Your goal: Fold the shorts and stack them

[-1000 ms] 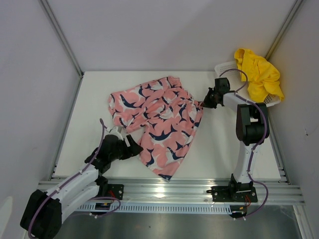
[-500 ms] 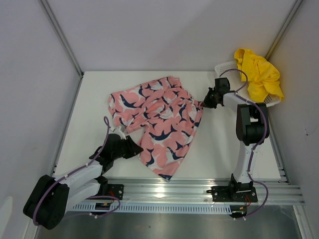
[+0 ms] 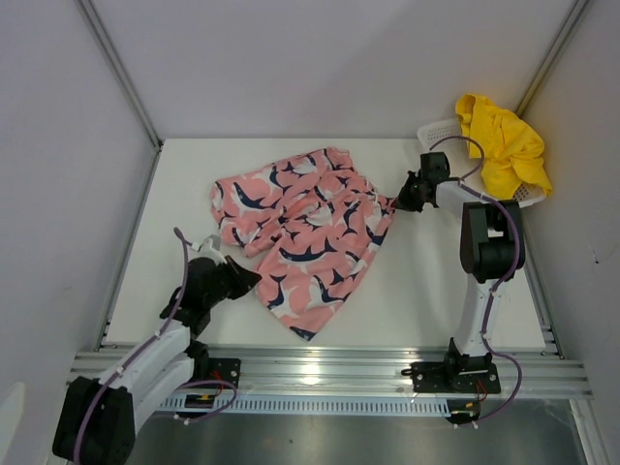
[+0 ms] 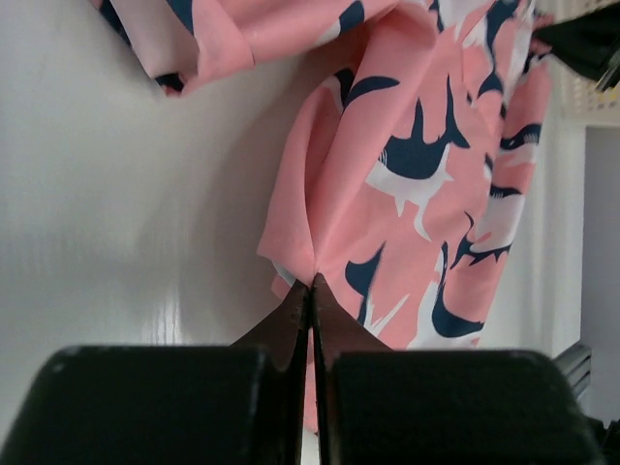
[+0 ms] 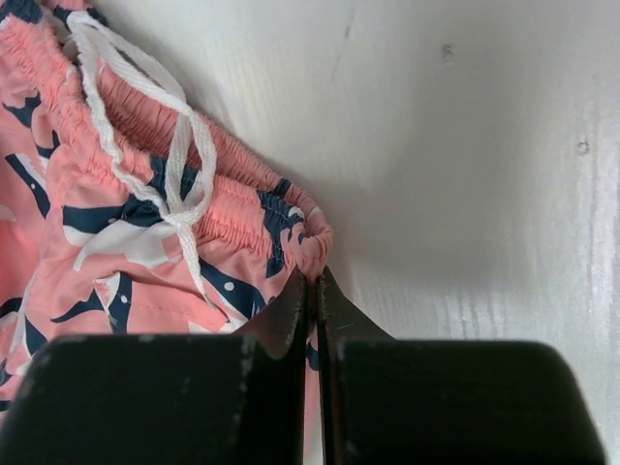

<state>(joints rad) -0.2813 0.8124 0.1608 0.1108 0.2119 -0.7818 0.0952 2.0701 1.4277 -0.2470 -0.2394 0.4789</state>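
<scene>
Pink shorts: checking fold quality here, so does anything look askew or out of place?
The pink shorts lie rumpled and slanted, pinched between the left pincer at a leg edge and the right pincer at the waistband. The yellow shorts hang crumpled over the basket.

Overhead view facing down; both wrist views close, sharing pink shorts.

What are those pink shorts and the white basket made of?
The pink shorts look like thin matte cloth: soft wrinkles, a gathered stretchy waistband, a white cord. The basket seems stiff white plastic, judging by its open mesh wall.
</scene>
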